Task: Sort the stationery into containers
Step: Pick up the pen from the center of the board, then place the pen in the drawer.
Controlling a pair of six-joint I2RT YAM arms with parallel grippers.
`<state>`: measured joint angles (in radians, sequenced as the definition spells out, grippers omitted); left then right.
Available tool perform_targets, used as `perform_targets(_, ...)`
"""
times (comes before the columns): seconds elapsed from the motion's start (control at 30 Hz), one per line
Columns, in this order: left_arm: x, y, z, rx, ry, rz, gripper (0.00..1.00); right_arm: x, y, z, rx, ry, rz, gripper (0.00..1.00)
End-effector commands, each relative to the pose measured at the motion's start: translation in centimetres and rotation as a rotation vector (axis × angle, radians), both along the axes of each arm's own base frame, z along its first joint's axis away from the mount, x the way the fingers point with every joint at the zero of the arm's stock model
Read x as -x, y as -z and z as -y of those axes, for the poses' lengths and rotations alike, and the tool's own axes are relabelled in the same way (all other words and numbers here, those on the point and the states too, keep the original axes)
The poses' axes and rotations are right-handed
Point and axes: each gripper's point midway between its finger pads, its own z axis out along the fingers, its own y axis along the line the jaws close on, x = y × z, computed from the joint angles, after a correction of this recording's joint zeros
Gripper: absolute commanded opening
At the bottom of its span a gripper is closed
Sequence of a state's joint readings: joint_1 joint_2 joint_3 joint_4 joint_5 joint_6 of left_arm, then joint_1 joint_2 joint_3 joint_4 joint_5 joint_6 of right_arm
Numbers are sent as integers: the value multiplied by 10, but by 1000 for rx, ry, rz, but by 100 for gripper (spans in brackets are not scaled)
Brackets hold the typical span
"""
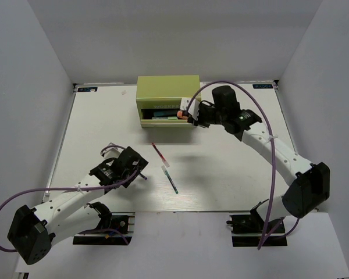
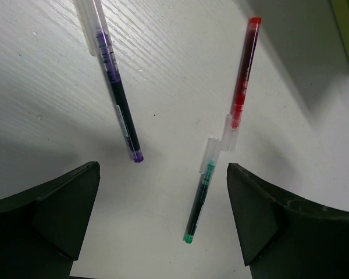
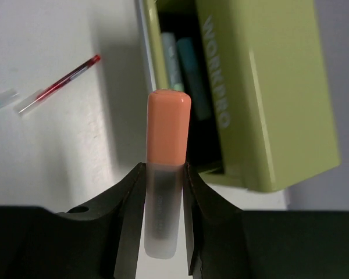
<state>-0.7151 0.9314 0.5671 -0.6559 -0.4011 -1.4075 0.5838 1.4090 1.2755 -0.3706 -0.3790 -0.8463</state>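
The olive tool chest [image 1: 166,93] stands at the back with a drawer [image 1: 163,121] pulled open. My right gripper [image 1: 190,115] is shut on the white marker with an orange cap [image 3: 167,139] and holds it at the drawer's right end. In the drawer lie a pale green marker [image 3: 171,64] and a light blue marker [image 3: 193,75]. My left gripper [image 2: 163,174] is open above the table. The teal-green pen [image 2: 199,197] lies between its fingers, nearer the right one. The red pen [image 2: 242,75] and the dark blue pen [image 2: 117,96] lie beyond.
The red pen [image 1: 159,152] and teal-green pen [image 1: 170,179] lie end to end mid-table. The chest's pale lettering [image 3: 218,75] faces my right wrist camera. White walls enclose the table on three sides.
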Motion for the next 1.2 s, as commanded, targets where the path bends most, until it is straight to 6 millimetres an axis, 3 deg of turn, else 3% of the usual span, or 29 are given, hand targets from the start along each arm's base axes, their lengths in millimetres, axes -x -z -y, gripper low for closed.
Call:
perform_targets(0.0,1,2,-3,8,-15,0,100,-17,-8,-22,17,-84,82,10)
perform_targets(0.1,1,0,-2,14,-15,7,100,-38,-9,-41,26,-110,131,11)
perform_targets(0.13,1,2,-2,15,-15,8,100,-44,-18,-47,9,-114,160,11)
perform_targets(0.17,1,2,-2,15,-15,8,100,-51,-10,-54,16,-120,151,11)
perform_targets(0.23,0,1,0,27,-10,10,100,-60,-16,-64,-9,-123,187,11)
perform_targets(0.3,2,4,-1,21,-10,3,100,-71,-9,-72,-13,-112,163,11)
perform_targets(0.33,2,4,-1,21,-10,3,100,-78,-21,-75,-30,-101,180,11)
perform_targets(0.4,2,4,-1,21,-10,3,100,-85,-7,-82,-17,-100,162,12)
perform_targets(0.5,2,4,-1,21,-10,3,100,-93,4,-87,-1,-92,153,22)
perform_targets(0.53,4,8,-3,15,-10,-4,100,-94,13,-88,11,-91,130,38)
perform_targets(0.63,4,8,-3,15,-10,-4,100,-94,15,-89,1,-88,101,57)
perform_targets(0.77,3,9,-2,21,-10,3,100,-76,3,-91,-38,-137,67,59)
perform_targets(0.83,2,7,2,35,-4,6,100,-63,-5,-96,-70,-193,49,50)
perform_targets(0.87,0,6,3,42,-4,15,100,-55,-3,-94,-64,-210,15,29)
perform_targets(0.93,-1,5,4,48,-4,22,100,-36,-9,-100,-100,-312,-22,11)
perform_targets(0.97,-3,2,8,51,23,34,100,-23,1,-94,-64,-349,-68,0)
perform_targets(1.0,-5,0,10,51,36,48,98,-18,-1,-96,-54,-394,-52,0)
perform_targets(1.07,-10,-6,19,70,95,93,90,6,15,-93,-23,-480,-133,0)
perform_targets(1.13,-11,-8,23,80,131,123,83,10,26,-95,20,-514,-148,0)
perform_targets(1.17,-16,-18,31,106,161,169,78,9,33,-92,49,-501,-160,0)
